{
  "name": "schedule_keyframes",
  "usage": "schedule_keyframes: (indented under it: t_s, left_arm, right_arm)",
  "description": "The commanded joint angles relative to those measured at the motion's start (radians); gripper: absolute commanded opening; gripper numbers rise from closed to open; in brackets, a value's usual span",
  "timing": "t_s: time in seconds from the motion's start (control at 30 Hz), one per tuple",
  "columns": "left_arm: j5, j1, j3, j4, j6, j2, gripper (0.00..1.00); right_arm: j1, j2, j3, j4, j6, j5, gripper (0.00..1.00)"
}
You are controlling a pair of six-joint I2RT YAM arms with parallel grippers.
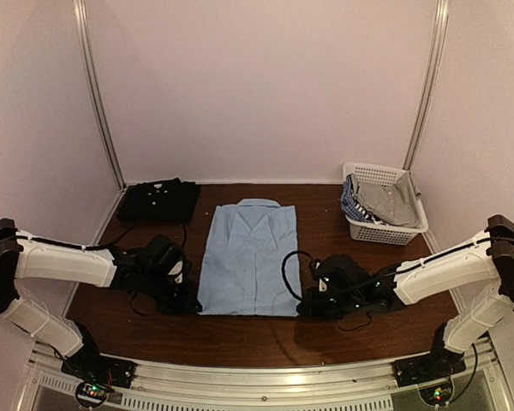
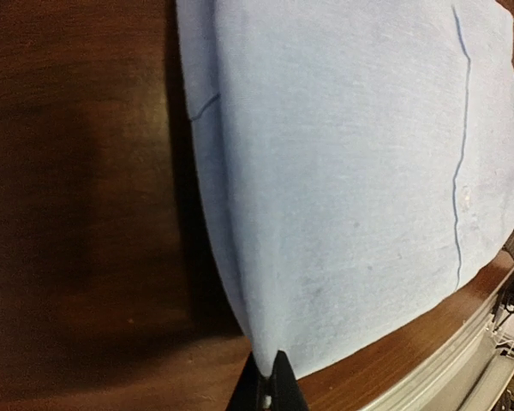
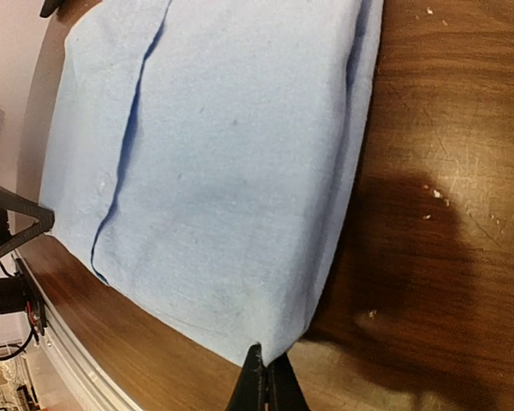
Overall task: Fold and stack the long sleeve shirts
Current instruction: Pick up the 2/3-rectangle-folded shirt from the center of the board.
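Folded black collared cloth shirt (image 1: 158, 199) is lying at the far left corner of the dark brown wooden table (image 1: 240, 338). Light blue collared button-front cloth shirt (image 1: 250, 257) is lying flat mid-table, collar away from the arms, sides tucked in to a long rectangle, placket seam running down the front. Left arm is reaching low over the table, left gripper (image 1: 191, 304) pinching the blue shirt's near left corner, fingers (image 2: 287, 396) clamped together on the cloth. Right arm is reaching in likewise, right gripper (image 1: 305, 310) pinching the near right corner, fingers (image 3: 250, 390) closed on it. White plastic lattice basket (image 1: 385, 233) is sitting far right, well apart from the blue shirt, holding grey and blue-checked garments (image 1: 385, 201).
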Motion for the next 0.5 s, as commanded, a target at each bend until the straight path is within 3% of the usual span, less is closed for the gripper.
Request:
schedule_keyframes:
  t_s: [0.0,0.3,0.47]
  left_arm:
    - [0.005,-0.049,-0.009,-0.059,-0.045,-0.102,0.0]
    - [-0.035,-0.122,0.082,-0.204,-0.094,-0.272,0.0]
    - [-0.026,-0.083,0.248,-0.256,-0.027,-0.212,0.0]
  right_arm:
    - [0.03,-0.102,-0.023,-0.068,-0.018,0.022,0.0]
    - [0.059,-0.316,0.034,-0.215,-0.018,0.059,0.0]
    - [-0.011,-0.291,0.214,-0.304,-0.119,0.07,0.0]
